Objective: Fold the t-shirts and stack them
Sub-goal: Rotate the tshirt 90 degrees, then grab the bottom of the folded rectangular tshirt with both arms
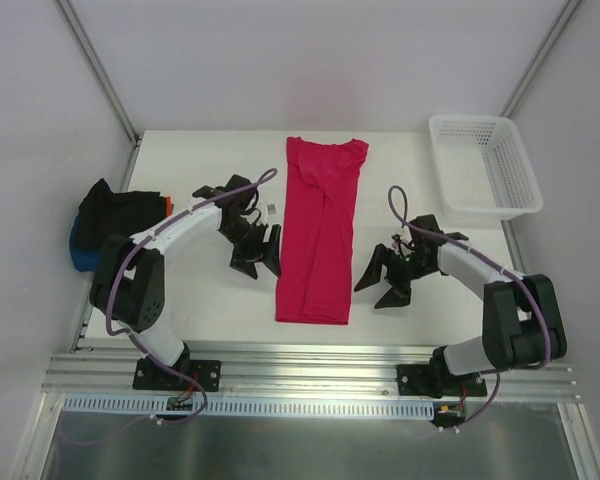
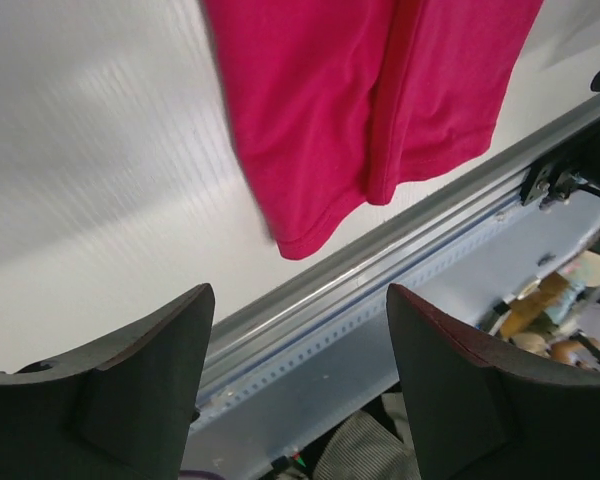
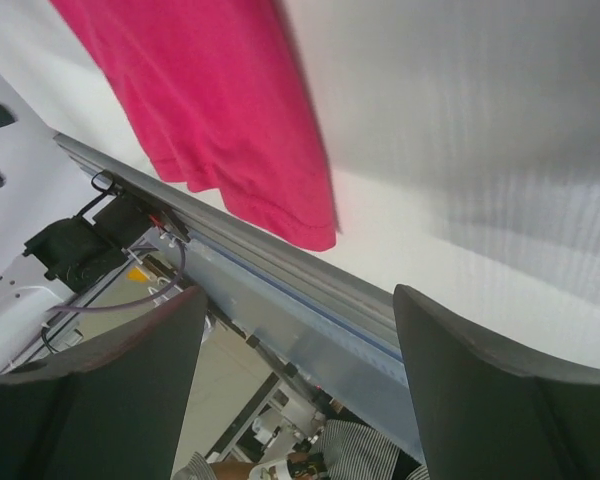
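A crimson-pink t-shirt (image 1: 320,230) lies lengthwise in the middle of the table, its sides folded in to a narrow strip, collar at the far end. Its near hem shows in the left wrist view (image 2: 380,110) and the right wrist view (image 3: 220,120). My left gripper (image 1: 258,260) hovers open just left of the strip, nothing between its fingers (image 2: 130,390). Open and empty as well, my right gripper (image 1: 382,285) is just right of the strip's near part, fingers (image 3: 490,400) apart. A heap of black, blue and orange t-shirts (image 1: 105,220) lies at the table's left edge.
A white mesh basket (image 1: 485,165) stands at the far right corner. A metal rail (image 1: 310,365) runs along the table's near edge, with both arm bases bolted to it. White walls close the back and sides.
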`<state>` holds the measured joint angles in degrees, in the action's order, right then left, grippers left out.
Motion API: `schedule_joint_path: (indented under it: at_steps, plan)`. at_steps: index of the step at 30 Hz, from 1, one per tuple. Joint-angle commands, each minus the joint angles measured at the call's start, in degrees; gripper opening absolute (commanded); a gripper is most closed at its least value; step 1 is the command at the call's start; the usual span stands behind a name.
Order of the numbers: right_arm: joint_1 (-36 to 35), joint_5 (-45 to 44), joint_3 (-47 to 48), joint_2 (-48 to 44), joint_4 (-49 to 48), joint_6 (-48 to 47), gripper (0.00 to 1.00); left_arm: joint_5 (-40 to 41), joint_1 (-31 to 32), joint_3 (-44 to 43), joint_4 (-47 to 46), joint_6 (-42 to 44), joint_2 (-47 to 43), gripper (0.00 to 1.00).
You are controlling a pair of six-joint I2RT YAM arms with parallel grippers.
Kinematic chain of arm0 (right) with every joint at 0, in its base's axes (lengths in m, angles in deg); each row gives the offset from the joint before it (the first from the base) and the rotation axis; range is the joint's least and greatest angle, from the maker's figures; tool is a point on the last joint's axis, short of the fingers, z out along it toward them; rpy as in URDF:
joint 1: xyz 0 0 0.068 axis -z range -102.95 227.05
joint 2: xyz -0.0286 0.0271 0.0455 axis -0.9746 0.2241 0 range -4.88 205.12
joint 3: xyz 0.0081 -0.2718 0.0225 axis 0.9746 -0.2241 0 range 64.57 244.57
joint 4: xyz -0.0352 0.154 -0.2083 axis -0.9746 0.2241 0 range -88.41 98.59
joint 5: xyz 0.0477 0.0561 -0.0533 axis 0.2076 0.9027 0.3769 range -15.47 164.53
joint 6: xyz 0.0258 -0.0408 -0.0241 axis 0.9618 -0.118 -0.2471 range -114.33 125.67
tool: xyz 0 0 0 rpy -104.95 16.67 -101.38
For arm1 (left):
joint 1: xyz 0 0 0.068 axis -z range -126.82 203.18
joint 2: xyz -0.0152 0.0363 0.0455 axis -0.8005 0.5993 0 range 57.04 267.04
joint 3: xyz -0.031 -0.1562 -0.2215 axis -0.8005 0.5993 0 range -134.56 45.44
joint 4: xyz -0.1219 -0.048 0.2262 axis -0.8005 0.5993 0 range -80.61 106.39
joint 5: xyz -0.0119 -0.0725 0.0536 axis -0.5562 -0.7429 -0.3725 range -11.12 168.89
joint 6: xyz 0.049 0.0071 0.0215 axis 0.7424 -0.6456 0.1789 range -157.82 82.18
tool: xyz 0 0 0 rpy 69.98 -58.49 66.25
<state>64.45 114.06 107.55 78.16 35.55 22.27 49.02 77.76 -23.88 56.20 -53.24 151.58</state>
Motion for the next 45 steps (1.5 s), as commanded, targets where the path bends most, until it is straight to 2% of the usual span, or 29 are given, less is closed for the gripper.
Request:
schedule_joint_path:
  at_steps: [1,8,14,21,25,33,41,45]
  plan:
    - [-1.5,1.8,-3.1,-4.2,-1.5,1.9,0.79,-8.2,-0.8,5.4,-4.8,-5.1,-1.1,0.70]
    - [-3.2,1.4,-9.5,-4.9,-6.7,5.7,0.78,-11.4,-1.8,14.4,-11.8,-8.7,-1.8,0.67]
    - [-5.1,-1.6,-9.0,-1.6,-11.9,7.9,0.75,-11.7,-2.0,17.6,-17.2,-10.9,0.6,0.68]
    - [-8.5,-1.8,-5.5,3.7,-16.3,10.3,0.73,-13.5,-2.0,15.8,-18.9,-12.2,6.7,0.68]
    - [-10.5,-2.2,-4.2,5.6,-16.3,11.2,0.71,-14.0,-2.0,16.1,-18.8,-12.5,7.3,0.68]
    - [-12.6,-0.7,-2.2,9.5,-17.6,11.6,0.56,-16.1,-2.0,15.8,-18.9,-11.2,8.5,0.62]
    - [-12.6,-1.7,-1.6,10.6,-15.2,9.6,0.56,-16.2,-1.9,16.1,-19.3,-12.4,9.0,0.54]
    - [-12.8,-2.1,-2.7,10.1,-14.9,9.8,0.55,-16.3,-1.4,16.9,-19.4,-12.4,8.9,0.54]
